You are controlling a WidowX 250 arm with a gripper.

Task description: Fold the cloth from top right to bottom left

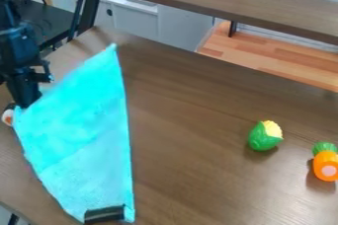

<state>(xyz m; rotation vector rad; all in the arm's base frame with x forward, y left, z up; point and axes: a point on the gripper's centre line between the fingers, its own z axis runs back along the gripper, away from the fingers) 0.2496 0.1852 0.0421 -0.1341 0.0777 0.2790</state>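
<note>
The brown tabletop [191,120] has a raised shelf [218,4] beyond its far edge. On its left part lies the turquoise cloth [82,135], tip toward the far edge. The claw [25,98] is at the cloth's left corner; open or closed, I cannot tell. Brown wood stretches between cloth and toy carrot [326,162] and toy corn [265,136], both to the right.

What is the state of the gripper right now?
Gripper: at the left side of the blue cloth; open, closed or holding it, cannot be told.
</note>
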